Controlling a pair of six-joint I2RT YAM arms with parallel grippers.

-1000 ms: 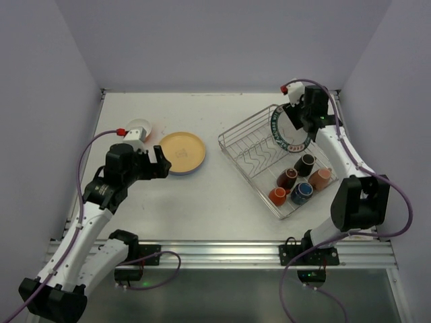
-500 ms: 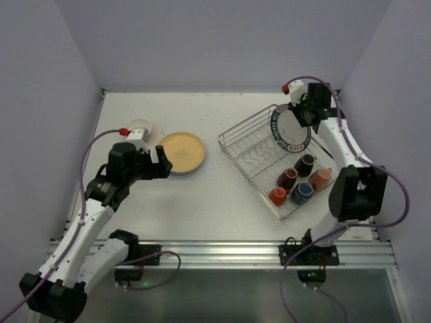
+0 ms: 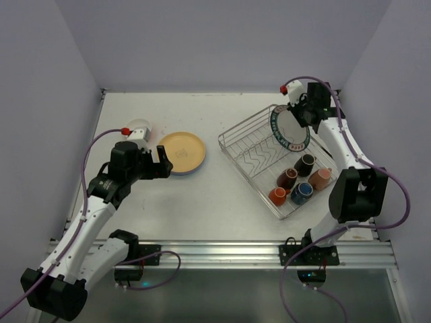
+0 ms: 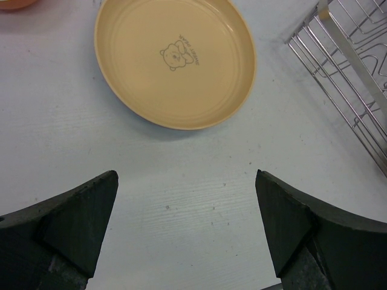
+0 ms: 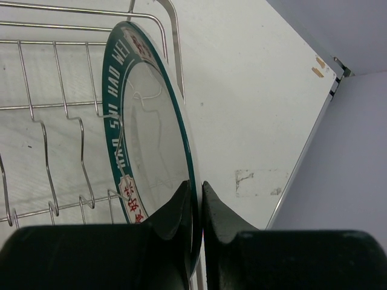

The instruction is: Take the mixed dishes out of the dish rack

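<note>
The dish rack (image 3: 254,160) stands at the right of the table. A white plate with a dark patterned rim (image 3: 288,129) stands on edge at its far end. My right gripper (image 3: 301,114) is shut on that plate's upper rim; in the right wrist view the fingers (image 5: 197,188) pinch the plate (image 5: 151,133) from both sides. Several small mugs (image 3: 302,192) lie in the rack's near end. A tan plate (image 3: 182,152) lies flat on the table at the left, over a lavender edge. My left gripper (image 3: 156,163) hovers open just near of it, empty (image 4: 187,181).
An orange bowl (image 3: 139,128) sits behind the left arm, partly hidden. The rack's corner (image 4: 357,78) shows to the right of the tan plate (image 4: 175,60) in the left wrist view. Walls enclose the table on three sides.
My right gripper has closed onto the patterned plate's rim. The left arm has shifted only slightly, still open.
</note>
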